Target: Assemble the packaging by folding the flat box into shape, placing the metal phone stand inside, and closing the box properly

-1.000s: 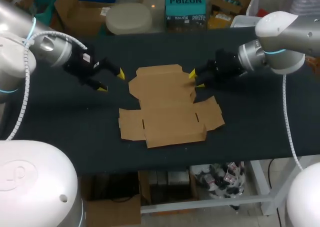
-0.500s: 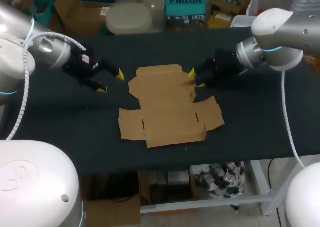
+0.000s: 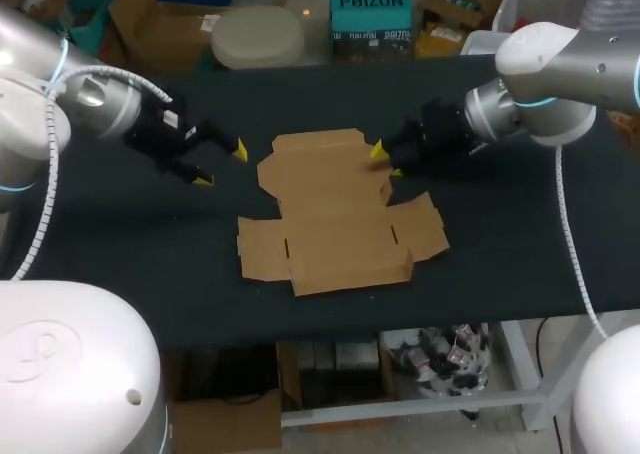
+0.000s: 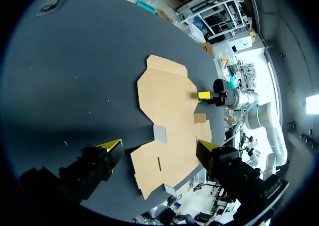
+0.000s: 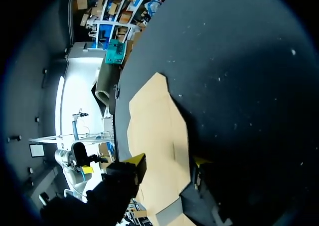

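The flat box (image 3: 335, 209) is lying pretty much dead centre on the dark desk (image 3: 520, 234), totally unfolded, the big flaps spread out and only a few small tabs standing up. It's plain brown cardboard, with the wider part toward 6 o'clock and a narrower panel toward 12.

The left arm (image 3: 95, 104) comes in from 9 o'clock. The left jaws hang at roughly 10 o'clock off the box, just beside the narrower panel's edge but apart from it, with a strip of desk showing between. They're spread wide with nothing in them. One yellow tip (image 3: 240, 151) points at the cardboard and the other tip (image 3: 204, 179) sits back toward 8 o'clock. From that wrist's camera the box (image 4: 169, 111) lies flat out ahead of the spread fingertips (image 4: 112, 145).

The right arm (image 3: 560, 74) comes in from 3 o'clock. The right jaws sit at about 2 o'clock of the box, right at the edge of the narrower panel, also apart and gripping nothing. One tip (image 3: 377, 151) looks to be over the cardboard's edge, and its partner tip (image 3: 397, 172) is by the notch where the panel meets the side flap. Can't tell if either actually touches the card. That wrist's camera shows the box (image 5: 154, 146) running out ahead between the two spread fingertips (image 5: 137, 161).
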